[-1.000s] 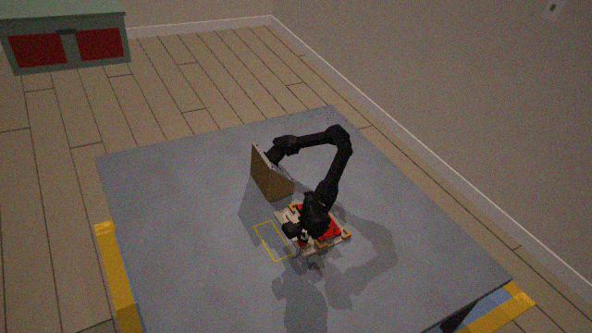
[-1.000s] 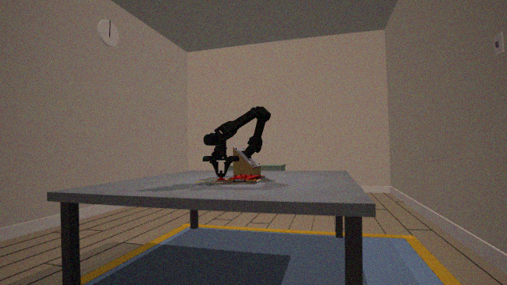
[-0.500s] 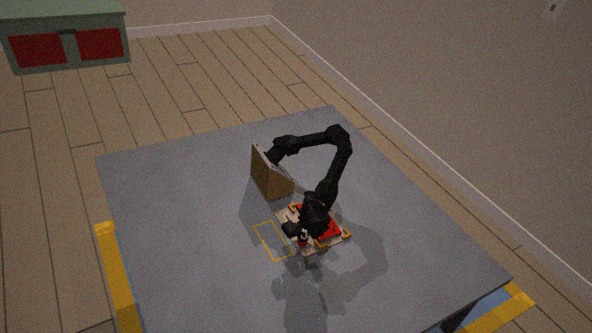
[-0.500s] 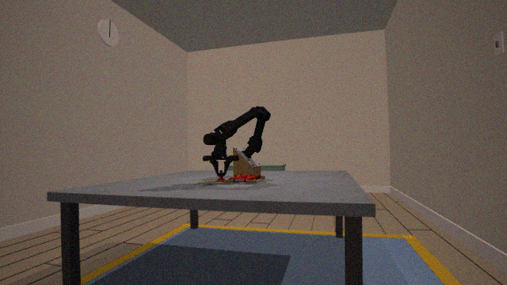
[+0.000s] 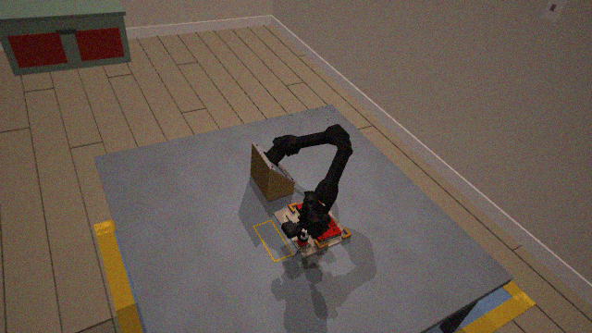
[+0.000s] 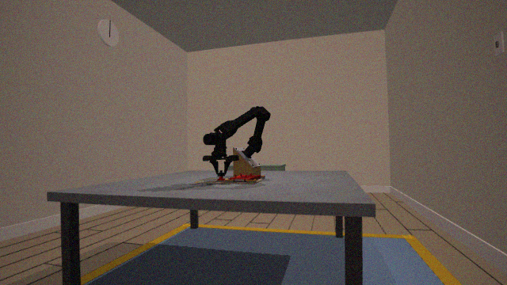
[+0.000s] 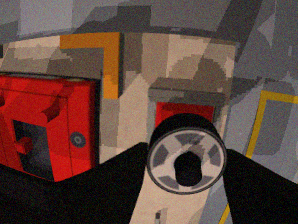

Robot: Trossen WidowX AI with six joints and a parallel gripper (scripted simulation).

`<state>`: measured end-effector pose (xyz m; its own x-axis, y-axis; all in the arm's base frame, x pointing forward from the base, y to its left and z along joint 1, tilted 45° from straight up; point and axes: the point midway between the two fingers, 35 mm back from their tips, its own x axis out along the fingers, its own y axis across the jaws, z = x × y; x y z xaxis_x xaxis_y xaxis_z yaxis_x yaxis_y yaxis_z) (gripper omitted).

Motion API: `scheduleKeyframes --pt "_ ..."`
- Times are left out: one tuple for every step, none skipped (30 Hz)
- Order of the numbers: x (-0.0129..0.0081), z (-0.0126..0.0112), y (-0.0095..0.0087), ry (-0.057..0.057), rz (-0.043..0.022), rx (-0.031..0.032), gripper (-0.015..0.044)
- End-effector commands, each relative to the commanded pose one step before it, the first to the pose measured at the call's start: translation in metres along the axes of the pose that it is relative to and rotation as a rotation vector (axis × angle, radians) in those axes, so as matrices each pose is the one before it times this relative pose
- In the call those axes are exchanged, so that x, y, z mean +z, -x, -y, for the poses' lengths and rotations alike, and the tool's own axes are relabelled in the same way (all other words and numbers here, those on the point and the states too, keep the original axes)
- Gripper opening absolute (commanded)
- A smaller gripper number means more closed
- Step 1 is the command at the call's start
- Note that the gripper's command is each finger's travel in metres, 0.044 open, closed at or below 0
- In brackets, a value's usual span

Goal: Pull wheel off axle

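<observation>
The wheel (image 7: 185,123) (image 5: 303,238) (image 6: 221,172) has a black tyre and a pale spoked face, and lies flat around the upright axle. The dark axle (image 7: 188,170) shows in the wheel's centre, above a small red block (image 7: 184,107). My gripper (image 7: 185,153) points down and is shut on the wheel, one finger against each side of the tyre. The wheel looks low over the block; how far it sits down the axle is hidden. The marked area, a yellow outline (image 5: 275,261) (image 7: 280,95), lies on the table beside the board.
The pale board (image 7: 127,130) (image 5: 282,214) bears the axle's block, a red panel (image 7: 84,130) beside it and orange corner brackets (image 7: 111,75) (image 5: 347,234). A wooden wedge (image 5: 277,186) (image 6: 246,169) stands by the arm's base, behind the board.
</observation>
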<state>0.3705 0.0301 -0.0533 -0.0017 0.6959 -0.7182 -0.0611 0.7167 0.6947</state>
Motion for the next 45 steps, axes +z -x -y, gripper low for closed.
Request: scheduleKeyframes --pt "0.00058 0.00056 0.00655 -0.0029 0.00655 -0.00235 0.0" --pt "0.0 0.00001 0.00033 -0.0001 0.00006 0.00001 0.0" --pt "0.0 0.00001 0.00033 -0.0001 0.00006 0.00001 0.0" --pt "0.0 0.00001 0.00033 -0.0001 0.00006 0.00002 0.0" --pt "0.0 0.00001 0.00033 -0.0001 0.00006 0.00002 0.0" --pt "0.0 0.00001 0.00033 -0.0001 0.00006 0.00002 0.0" --pt "0.0 0.00001 0.00033 -0.0001 0.00006 0.00002 0.0" --pt "0.0 0.00001 0.00033 -0.0001 0.00006 0.00002 0.0" --pt "0.0 0.00001 0.00033 -0.0001 0.00006 0.00002 0.0" --pt "0.0 0.00001 0.00033 -0.0001 0.00006 0.00002 0.0" --pt "0.0 0.00001 0.00033 -0.0001 0.00006 0.00002 0.0" --pt "0.0 0.00001 0.00033 -0.0001 0.00006 0.00002 0.0" --pt "0.0 0.00001 0.00033 -0.0001 0.00006 0.00002 0.0" --pt "0.0 0.00001 0.00033 -0.0001 0.00006 0.00002 0.0" --pt "0.0 0.00001 0.00033 -0.0001 0.00006 0.00002 0.0" --pt "0.0 0.00001 0.00033 -0.0001 0.00006 0.00002 0.0" --pt "0.0 0.00001 0.00033 -0.0001 0.00006 0.00002 0.0" --pt "0.0 0.00001 0.00033 -0.0001 0.00006 0.00002 0.0" --pt "0.0 0.00001 0.00033 -0.0001 0.00006 0.00002 0.0" --pt "0.0 0.00001 0.00033 -0.0001 0.00006 0.00002 0.0" --pt "0.0 0.00001 0.00033 -0.0001 0.00006 0.00002 0.0" --pt "0.0 0.00001 0.00033 -0.0001 0.00006 0.00002 0.0" --pt "0.0 0.00001 0.00033 -0.0001 0.00006 0.00002 0.0" --pt "0.0 0.00001 0.00033 -0.0001 0.00006 0.00002 0.0" --pt "0.0 0.00001 0.00033 -0.0001 0.00006 0.00002 0.0" --pt "0.0 0.00001 0.00033 -0.0001 0.00006 0.00002 0.0" --pt "0.0 0.00001 0.00033 -0.0001 0.00006 0.00002 0.0" --pt "0.0 0.00001 0.00033 -0.0001 0.00006 0.00002 0.0" --pt "0.0 0.00001 0.00033 -0.0001 0.00006 0.00002 0.0" --pt "0.0 0.00001 0.00033 -0.0001 0.00006 0.00002 0.0" --pt "0.0 0.00001 0.00033 -0.0001 0.00006 0.00002 0.0" --pt "0.0 0.00001 0.00033 -0.0001 0.00006 0.00002 0.0" --pt "0.0 0.00001 0.00033 -0.0001 0.00006 0.00002 0.0" --pt "0.0 0.00001 0.00033 -0.0001 0.00006 0.00002 0.0" --pt "0.0 0.00001 0.00033 -0.0001 0.00006 0.00002 0.0" --pt "0.0 0.00001 0.00033 -0.0001 0.00006 0.00002 0.0" --pt "-0.00001 0.00001 0.00033 -0.0001 0.00006 0.00002 0.0" --pt "-0.00001 0.00001 0.00033 -0.0001 0.00006 0.00002 0.0" --pt "-0.00001 0.00001 0.00033 -0.0001 0.00006 0.00003 0.0" --pt "-0.00001 0.00001 0.00033 -0.0001 0.00006 0.00003 0.0" --pt "-0.00001 0.00001 0.00033 -0.0001 0.00006 0.00003 0.0" --pt "-0.00001 0.00001 0.00033 -0.0001 0.00006 0.00003 0.0" --pt "-0.00001 0.00001 0.00033 -0.0001 0.00006 0.00003 0.0" --pt "-0.00001 0.00001 0.00033 -0.0001 0.00006 0.00003 0.0" --pt "-0.00001 0.00001 0.00033 -0.0001 0.00006 0.00003 0.0"
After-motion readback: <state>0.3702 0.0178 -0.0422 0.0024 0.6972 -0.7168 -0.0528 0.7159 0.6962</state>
